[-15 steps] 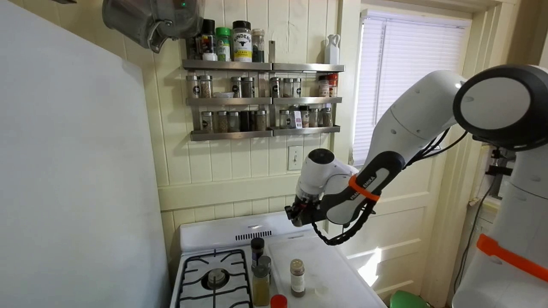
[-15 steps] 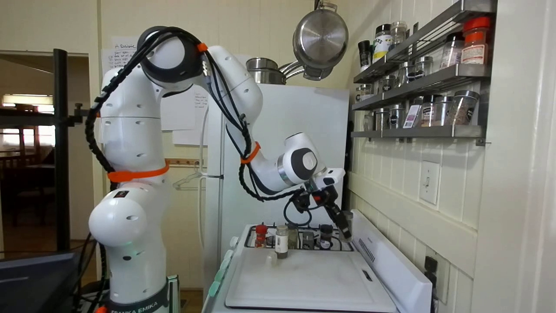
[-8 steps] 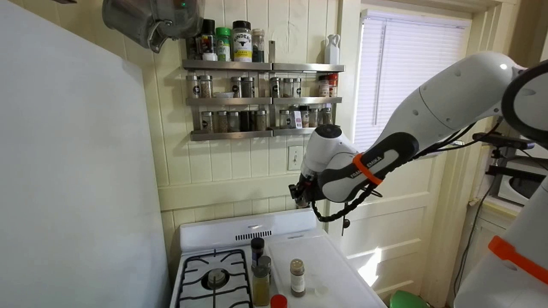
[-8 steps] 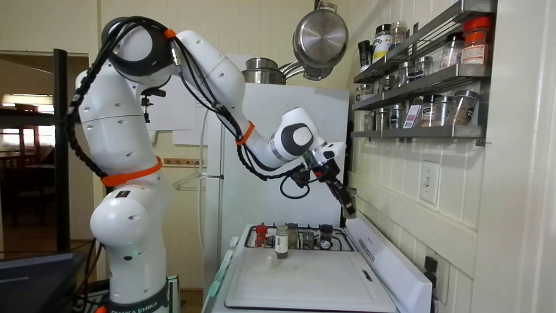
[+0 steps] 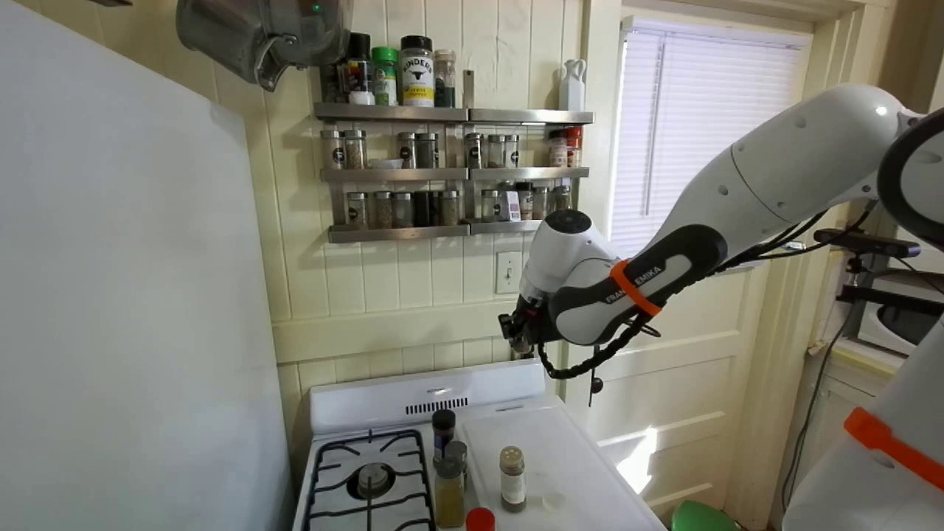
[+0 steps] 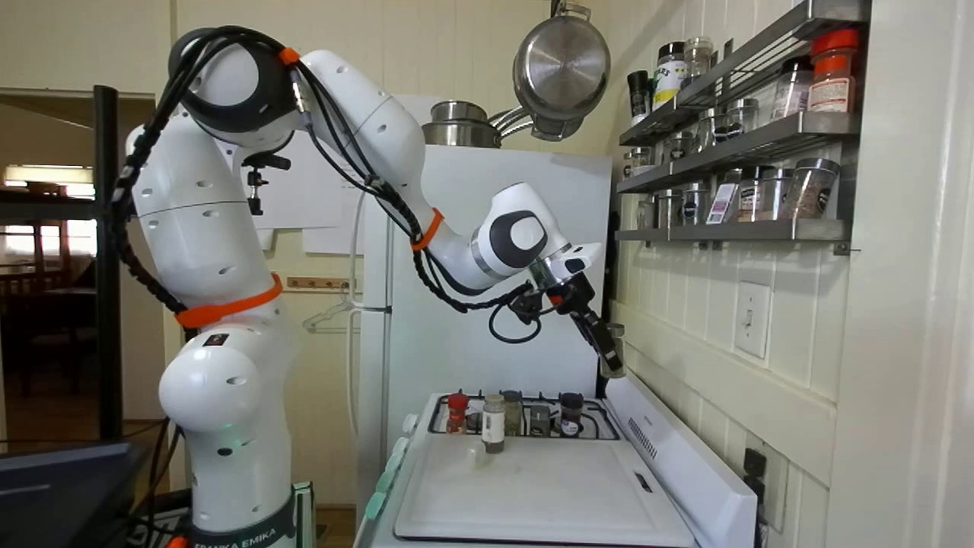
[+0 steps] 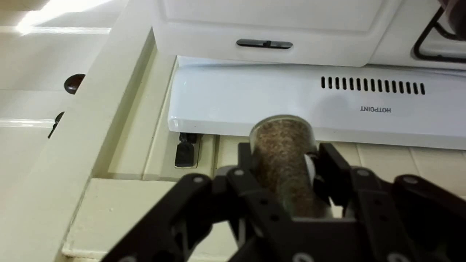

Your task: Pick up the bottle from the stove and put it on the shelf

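Pincer (image 7: 287,154) is gripping the bottle (image 7: 285,165), clear glass with brown contents; jaws are pressing in from 9 and 3 o'clock in the wrist view. Bottle is hanging in the air, looking roughly upright in an exterior view, near the stove's back panel (image 7: 309,98), which is sitting at 12 o'clock in the wrist view; not seeing contact. Further out, in an exterior view, the stove tabletop (image 6: 548,487) is lying at 7 from the pincer, a white-labelled shaker (image 6: 493,422) standing on it at 8. Steel shelf (image 6: 734,230) is hanging on the wall at 1 to 2, every tier sitting above the bottle. I'm reading this as the carry: pick is looking done, placing is pending. Next move is calling for easing back from the wall, rising past the tier fronts, then going in without tilting. Target tier isn't showing; the spot beside the white container (image 5: 573,87), standing at 12 to 1 in an exterior view, is looking like a candidate.
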